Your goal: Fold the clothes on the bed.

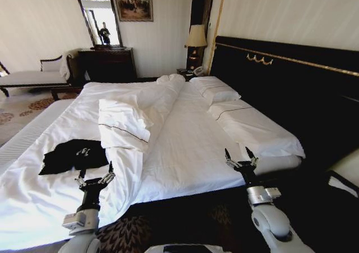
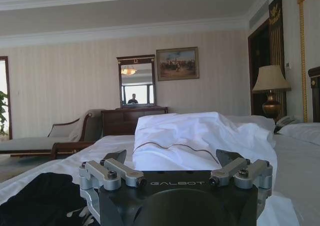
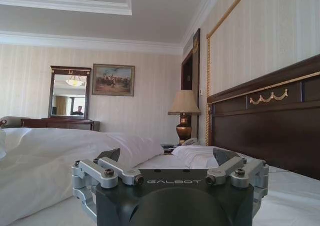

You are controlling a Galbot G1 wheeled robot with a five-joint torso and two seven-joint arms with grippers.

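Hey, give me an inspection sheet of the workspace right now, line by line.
Surface: bed, white duvet rumpled, folded back mid-bed.
Job's things: black T-shirt bunched near the bed's left edge, unfolded.
Clutter: pillows by the headboard.
End effectors: left end effector open, just short of the shirt; right end effector open over the bed edge, holding nothing.
Cables: nothing seen.
Surroundings: lamp, mirror, painting, chaise.

T-shirt (image 1: 73, 155) on bed (image 1: 190, 146) left side, pillows (image 1: 221, 93) by headboard (image 1: 291, 90) at right

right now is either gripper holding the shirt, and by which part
Nothing is held. The left gripper and right gripper are both open; the black T-shirt lies untouched.
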